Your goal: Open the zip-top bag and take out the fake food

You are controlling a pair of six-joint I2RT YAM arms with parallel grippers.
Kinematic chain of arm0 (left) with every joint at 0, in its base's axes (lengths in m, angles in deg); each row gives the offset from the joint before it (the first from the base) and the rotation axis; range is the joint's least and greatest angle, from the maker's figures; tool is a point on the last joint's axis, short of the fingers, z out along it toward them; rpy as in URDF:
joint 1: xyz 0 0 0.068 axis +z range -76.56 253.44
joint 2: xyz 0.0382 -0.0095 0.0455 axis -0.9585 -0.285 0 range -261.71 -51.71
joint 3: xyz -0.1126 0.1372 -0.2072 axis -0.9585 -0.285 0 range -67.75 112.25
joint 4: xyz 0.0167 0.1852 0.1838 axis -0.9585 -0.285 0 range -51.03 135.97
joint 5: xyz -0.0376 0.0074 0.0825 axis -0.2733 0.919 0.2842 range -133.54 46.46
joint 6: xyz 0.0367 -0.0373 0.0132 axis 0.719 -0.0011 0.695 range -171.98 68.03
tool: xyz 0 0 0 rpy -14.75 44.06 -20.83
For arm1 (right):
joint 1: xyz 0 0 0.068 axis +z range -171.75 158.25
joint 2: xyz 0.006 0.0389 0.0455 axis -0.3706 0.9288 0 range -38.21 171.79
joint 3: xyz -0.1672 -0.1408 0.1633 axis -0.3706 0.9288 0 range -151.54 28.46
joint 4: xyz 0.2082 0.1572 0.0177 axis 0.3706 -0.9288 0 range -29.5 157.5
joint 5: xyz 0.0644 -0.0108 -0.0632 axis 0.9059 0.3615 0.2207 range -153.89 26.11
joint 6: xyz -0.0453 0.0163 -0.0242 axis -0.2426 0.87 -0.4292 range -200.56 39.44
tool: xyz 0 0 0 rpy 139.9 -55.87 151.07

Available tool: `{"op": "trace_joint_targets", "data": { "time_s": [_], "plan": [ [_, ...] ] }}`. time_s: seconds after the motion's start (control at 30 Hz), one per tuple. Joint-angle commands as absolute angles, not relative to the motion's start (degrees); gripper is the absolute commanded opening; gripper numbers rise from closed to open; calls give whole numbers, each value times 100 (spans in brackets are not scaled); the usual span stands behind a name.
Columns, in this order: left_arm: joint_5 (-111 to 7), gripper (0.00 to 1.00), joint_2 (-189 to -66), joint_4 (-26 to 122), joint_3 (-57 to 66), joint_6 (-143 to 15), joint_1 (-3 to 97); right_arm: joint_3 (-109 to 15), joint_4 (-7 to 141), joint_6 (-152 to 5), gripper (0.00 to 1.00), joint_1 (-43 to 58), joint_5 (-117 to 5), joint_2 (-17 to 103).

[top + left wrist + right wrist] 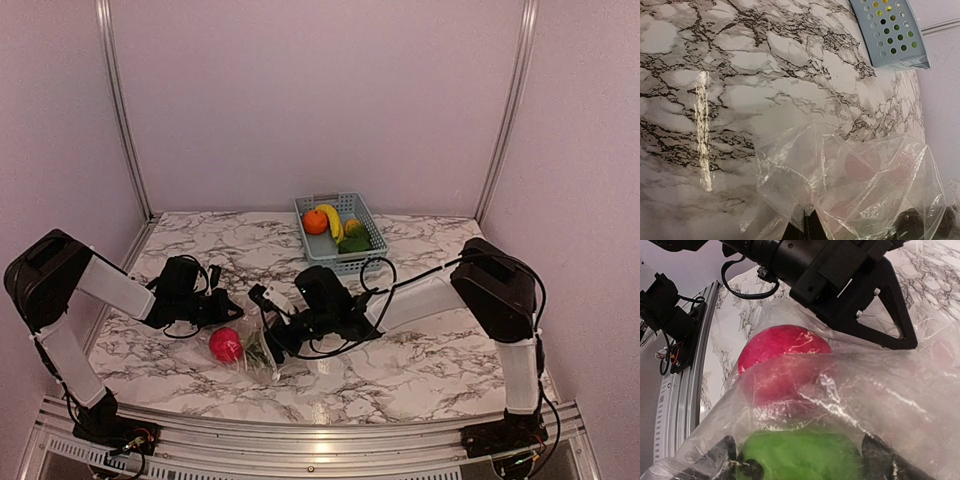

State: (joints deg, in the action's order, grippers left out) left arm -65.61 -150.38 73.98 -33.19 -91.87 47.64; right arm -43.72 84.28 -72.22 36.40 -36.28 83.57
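The clear zip-top bag (257,348) lies crumpled on the marble table near the front. A pink-red round fruit (226,344) sits at its left end and also shows in the right wrist view (782,355). My left gripper (228,312) is shut on a fold of the bag's plastic (855,185), its tips (808,227) pinched together. My right gripper (273,338) reaches into the bag. Its fingers (720,456) stand on either side of a green ball (800,457) and touch it, under a layer of plastic. The left gripper (855,290) hangs just beyond the fruit.
A light blue lattice basket (365,215) stands at the back centre with an orange ball (315,221), a banana (332,221) and dark green pieces (354,245) in it. Its corner shows in the left wrist view (890,32). The table's metal front rail (300,440) is close.
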Motion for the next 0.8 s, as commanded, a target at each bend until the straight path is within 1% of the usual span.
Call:
{"op": "trace_joint_targets", "data": {
  "time_s": [0.0,0.33,0.53,0.77],
  "plan": [
    [-6544,0,-15073,7287,-3353,-9098,4803,-4043,7856,-7349,82,3661,-4114,8365],
    [-6470,0,-14943,7080,-3329,-8949,4949,-2975,8253,-7332,83,3478,-3938,7883],
    [-6481,0,-14933,6972,-3266,-8889,4969,-2857,8180,-7417,82,3476,-3922,7746],
    [-6498,0,-14967,6931,-3217,-8857,4975,-2894,8170,-7476,87,3403,-3930,7767]
  ]
}}
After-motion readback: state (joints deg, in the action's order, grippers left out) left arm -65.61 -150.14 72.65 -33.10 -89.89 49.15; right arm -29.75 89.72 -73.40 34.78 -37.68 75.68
